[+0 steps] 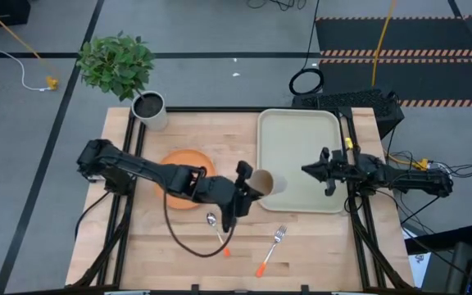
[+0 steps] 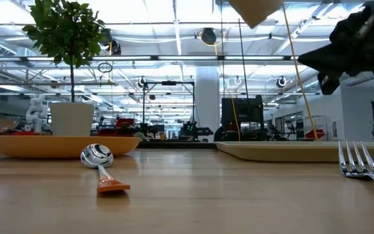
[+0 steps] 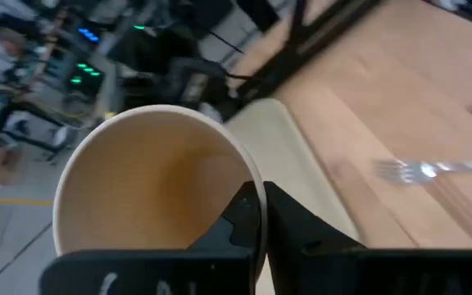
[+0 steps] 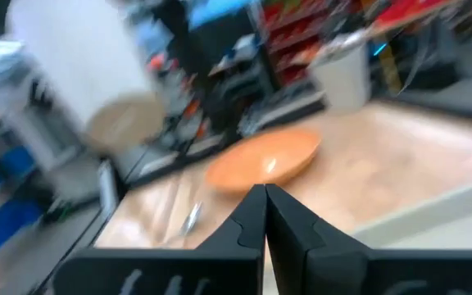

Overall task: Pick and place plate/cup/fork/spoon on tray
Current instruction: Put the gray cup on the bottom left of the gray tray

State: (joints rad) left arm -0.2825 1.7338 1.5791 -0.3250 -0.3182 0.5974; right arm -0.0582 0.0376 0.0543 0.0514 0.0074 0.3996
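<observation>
My left gripper (image 1: 248,187) is shut on the beige cup (image 1: 267,183), which is in the air at the left rim of the cream tray (image 1: 300,131). The cup's base shows at the top of the low view (image 2: 255,10). The orange plate (image 1: 188,182) lies on the table, partly under my left arm. The spoon (image 1: 214,223) and the fork (image 1: 279,236) lie on the table nearer the front edge. My right gripper (image 1: 314,170) is shut and empty above the tray. My left gripper holds the cup by its rim (image 3: 260,205), with one finger (image 3: 238,221) inside the cup and the other finger (image 3: 306,233) outside its wall. The fingers come slanting down from the table's left. The cup is lifted clear and tipped on its side, mouth toward the gripper.
A grey-white pot with dark soil (image 1: 148,106) and a green plant (image 1: 117,61) stand at the table's far left corner. A dark cable (image 1: 179,238) loops over the table near the spoon. The tray's surface (image 1: 301,192) is bare.
</observation>
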